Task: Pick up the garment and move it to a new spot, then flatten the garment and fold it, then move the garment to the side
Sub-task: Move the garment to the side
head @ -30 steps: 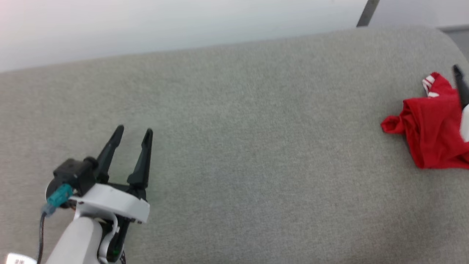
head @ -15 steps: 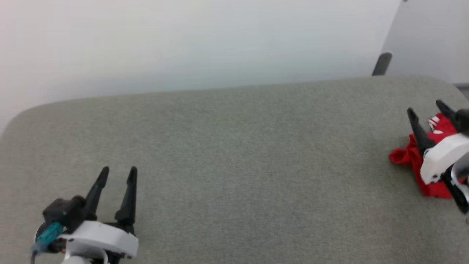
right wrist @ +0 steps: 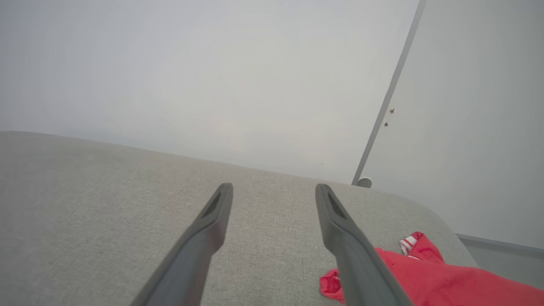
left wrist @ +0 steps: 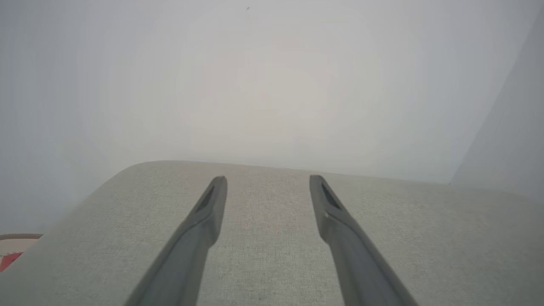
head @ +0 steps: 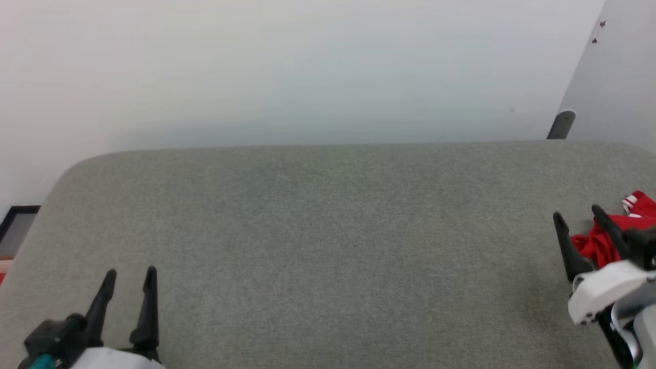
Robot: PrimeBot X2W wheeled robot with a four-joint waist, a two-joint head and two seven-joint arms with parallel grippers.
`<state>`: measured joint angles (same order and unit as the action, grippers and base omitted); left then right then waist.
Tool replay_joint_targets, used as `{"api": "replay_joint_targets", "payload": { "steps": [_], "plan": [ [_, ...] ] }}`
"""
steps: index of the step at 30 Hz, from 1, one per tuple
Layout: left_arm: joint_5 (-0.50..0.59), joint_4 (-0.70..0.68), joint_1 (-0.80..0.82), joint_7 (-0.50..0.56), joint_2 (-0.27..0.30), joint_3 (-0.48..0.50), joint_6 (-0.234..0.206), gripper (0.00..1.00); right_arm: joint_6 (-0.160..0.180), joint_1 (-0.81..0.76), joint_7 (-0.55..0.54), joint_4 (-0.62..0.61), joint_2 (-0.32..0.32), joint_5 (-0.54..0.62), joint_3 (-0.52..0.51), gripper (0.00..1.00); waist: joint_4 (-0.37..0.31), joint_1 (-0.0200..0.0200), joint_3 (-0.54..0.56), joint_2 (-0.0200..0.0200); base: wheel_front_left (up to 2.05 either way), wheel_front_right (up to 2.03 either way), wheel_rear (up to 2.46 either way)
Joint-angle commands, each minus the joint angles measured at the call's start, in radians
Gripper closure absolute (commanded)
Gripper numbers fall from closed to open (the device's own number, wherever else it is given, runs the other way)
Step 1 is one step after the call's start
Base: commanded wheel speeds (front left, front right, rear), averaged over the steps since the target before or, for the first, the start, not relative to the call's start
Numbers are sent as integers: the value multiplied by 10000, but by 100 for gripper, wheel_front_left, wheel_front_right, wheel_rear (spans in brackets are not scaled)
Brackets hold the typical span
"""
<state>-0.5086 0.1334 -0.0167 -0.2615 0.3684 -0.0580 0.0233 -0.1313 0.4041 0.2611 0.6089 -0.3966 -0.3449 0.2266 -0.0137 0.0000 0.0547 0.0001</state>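
Observation:
The garment (head: 610,233) is a crumpled bright red heap with a bit of red-and-white striped trim, lying at the far right edge of the grey padded table (head: 328,241). In the right wrist view the garment (right wrist: 442,280) lies to the lower right of my fingers. My right gripper (head: 576,215) is open, empty, and hangs just in front of and left of the heap, partly hiding it. My left gripper (head: 129,274) is open and empty at the lower left, far from the garment, over bare table (left wrist: 272,238).
A pale wall (head: 287,72) rises behind the table's far rounded edge. A grey post (head: 561,124) stands at the back right by a wall corner. Past the table's left edge sits a dark-framed object (head: 15,225) on the floor.
The head camera has tilted up and shifted, so the table sank in the picture and more wall shows. My right gripper has come further into view beside the garment. Both grippers stay open.

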Motion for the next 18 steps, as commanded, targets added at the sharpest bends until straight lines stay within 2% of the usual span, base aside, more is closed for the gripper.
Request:
{"api": "replay_joint_targets", "payload": {
  "steps": [1,10,18],
  "plan": [
    [92,-77,-228,-38,-10,122,-19,0,11,-424,40,-264,146,163,-267,0,110,0,110,-1,0,0,0],
    [299,-227,-906,-39,-289,736,393,0,11,-2092,40,-1436,837,746,-1113,0,297,0,248,-1,0,0,0],
    [567,-21,-1140,-39,-393,893,779,0,11,-2951,39,-2173,1115,984,-1533,0,423,0,346,-1,0,0,0]
  ]
}}
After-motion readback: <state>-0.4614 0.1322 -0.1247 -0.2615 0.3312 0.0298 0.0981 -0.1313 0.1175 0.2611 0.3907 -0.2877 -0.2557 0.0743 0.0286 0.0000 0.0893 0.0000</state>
